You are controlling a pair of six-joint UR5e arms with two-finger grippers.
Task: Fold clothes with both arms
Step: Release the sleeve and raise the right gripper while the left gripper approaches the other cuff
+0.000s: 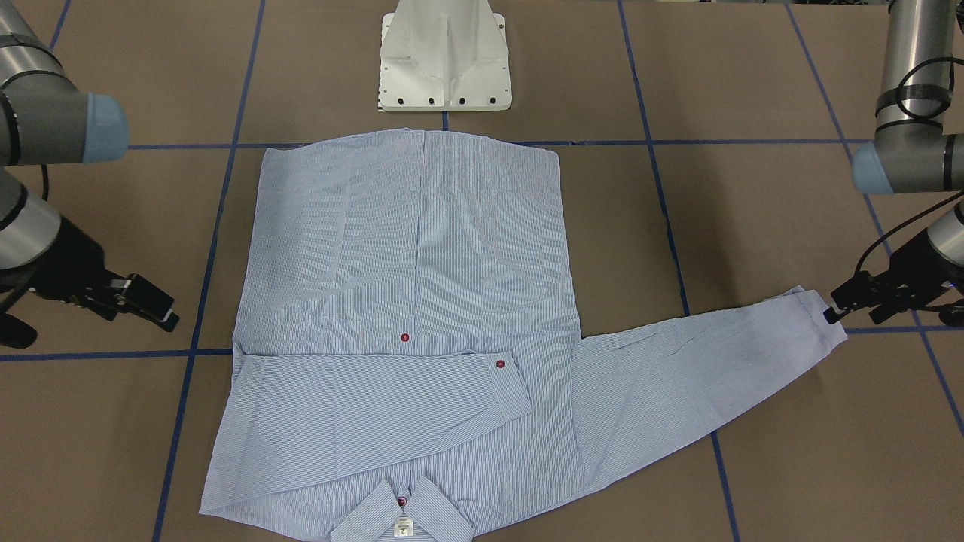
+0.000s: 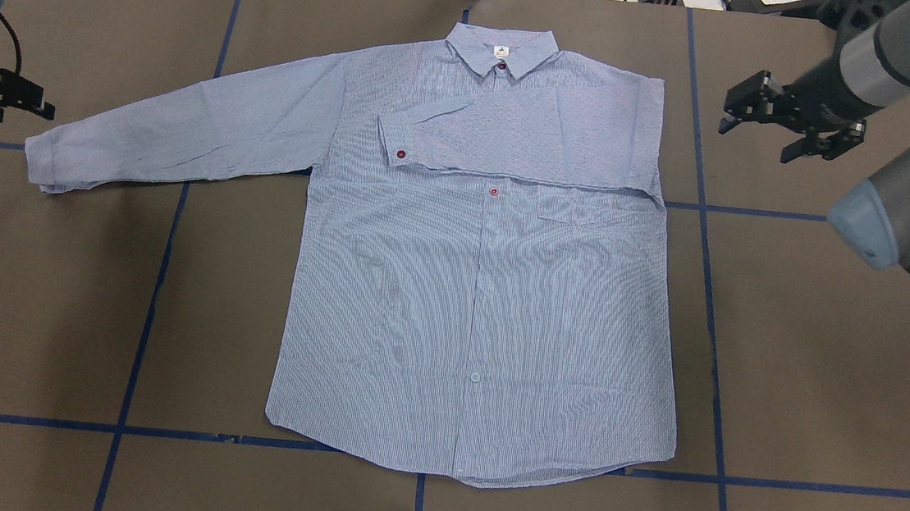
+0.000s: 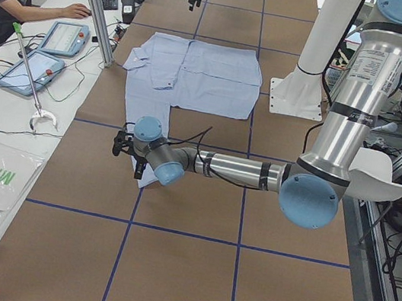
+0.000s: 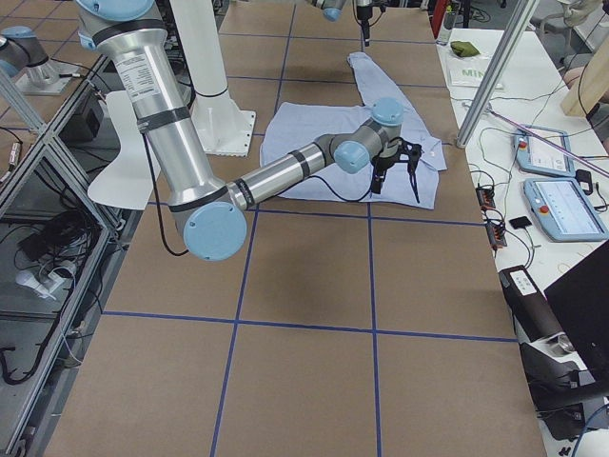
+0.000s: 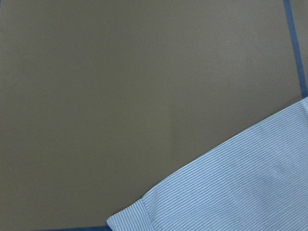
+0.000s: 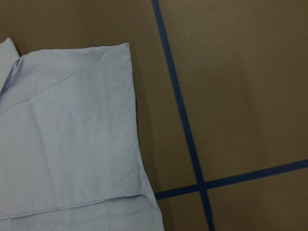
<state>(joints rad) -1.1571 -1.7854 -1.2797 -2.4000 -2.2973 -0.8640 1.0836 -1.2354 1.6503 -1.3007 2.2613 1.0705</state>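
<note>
Front-facing view: the shirt (image 1: 414,248) lies flat on the table (image 1: 753,226), hem nearest the pedestal base (image 1: 444,56), collar (image 1: 403,519) farthest. The left gripper (image 1: 834,310) hovers just beside the outstretched sleeve's cuff (image 1: 817,320); its fingers are apart.

Overhead view: the right gripper (image 2: 755,140), fingers apart, holds nothing. The other sleeve (image 2: 515,129) lies folded across the chest.

Wrist views: fine blue stripes on white. Judged light, limp and easily creased; pinch the cuff edge.
</note>
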